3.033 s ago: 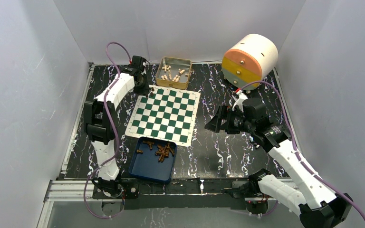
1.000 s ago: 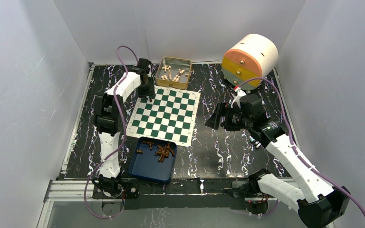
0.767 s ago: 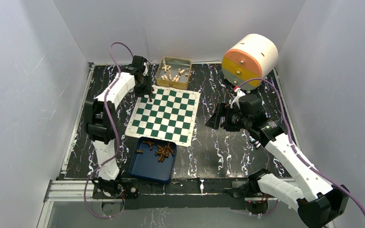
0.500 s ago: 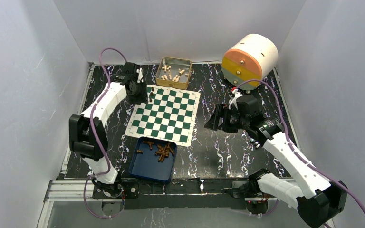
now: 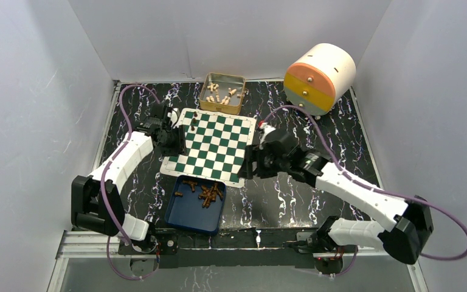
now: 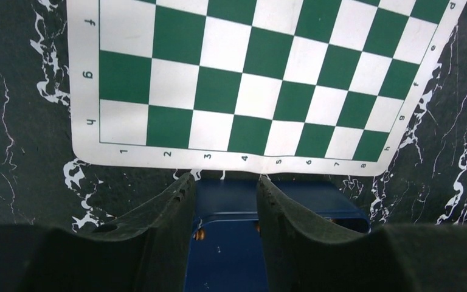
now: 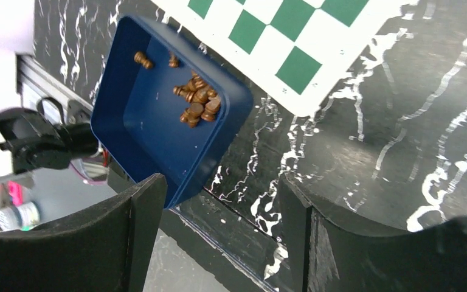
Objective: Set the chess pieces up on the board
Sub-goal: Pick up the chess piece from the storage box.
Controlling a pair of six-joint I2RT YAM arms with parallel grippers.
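The border of the board [image 6: 85,91] reads 1 to 8, and apparently f, g, h.

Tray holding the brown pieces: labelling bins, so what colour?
The tray is dark blue, clearest in the right wrist view.

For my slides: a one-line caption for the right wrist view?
Right gripper, open and empty, faces the blue tray holding brown chess pieces beside a corner of the board.

Glossy marbled black table [image 5: 292,194], matt checkered board [image 5: 213,146], shiny metal tin [image 5: 220,111], wooden chess pieces [image 5: 208,193]
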